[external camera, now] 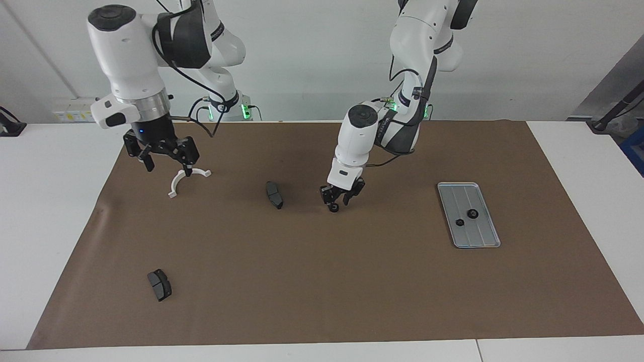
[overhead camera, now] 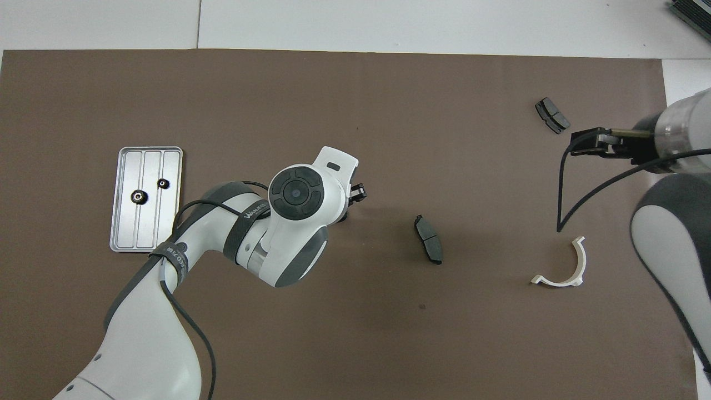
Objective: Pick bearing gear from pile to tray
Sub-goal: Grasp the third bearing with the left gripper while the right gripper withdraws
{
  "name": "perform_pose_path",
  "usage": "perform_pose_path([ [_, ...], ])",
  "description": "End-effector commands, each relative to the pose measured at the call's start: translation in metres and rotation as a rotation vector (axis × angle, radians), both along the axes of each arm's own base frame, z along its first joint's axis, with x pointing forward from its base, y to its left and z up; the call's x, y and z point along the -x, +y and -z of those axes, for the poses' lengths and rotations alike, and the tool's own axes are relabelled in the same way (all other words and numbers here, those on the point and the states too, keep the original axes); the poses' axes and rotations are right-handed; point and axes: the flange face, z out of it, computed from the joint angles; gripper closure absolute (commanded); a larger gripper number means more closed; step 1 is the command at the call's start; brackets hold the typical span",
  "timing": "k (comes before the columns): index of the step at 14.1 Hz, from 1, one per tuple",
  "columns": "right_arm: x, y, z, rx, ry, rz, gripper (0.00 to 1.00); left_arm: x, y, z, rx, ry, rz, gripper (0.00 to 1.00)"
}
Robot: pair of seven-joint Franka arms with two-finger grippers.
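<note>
Gear [external camera: 333,207] lies mid-mat, at 9 o'clock of the tray [external camera: 483,236] in the facing view; left gripper [external camera: 338,202] is just above it, fingers apart, not clamped. Right gripper [external camera: 166,160] hangs high over the mat, fingers apart, empty.

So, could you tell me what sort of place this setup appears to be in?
Probably a robotics lab bench: a white table covered by a brown mat, a metal tray holding two small black gears, and loose brake-pad-shaped pieces scattered about.
</note>
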Motion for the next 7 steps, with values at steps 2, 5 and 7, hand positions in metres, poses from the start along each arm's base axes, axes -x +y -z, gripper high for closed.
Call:
perform_pose_path([
  [2, 0.016, -0.032, -0.039, -0.020, 0.049, -0.032, 0.00, -0.010, -0.010, 0.002, -0.028, 0.031, -0.009, 0.46],
  [5, 0.040, -0.045, -0.052, -0.040, 0.108, -0.015, 0.00, -0.009, -0.008, 0.006, -0.034, 0.038, -0.012, 0.47],
  [7, 0.044, -0.042, -0.048, -0.042, 0.120, -0.030, 0.00, -0.004, -0.005, 0.015, -0.050, 0.056, -0.009, 0.47],
])
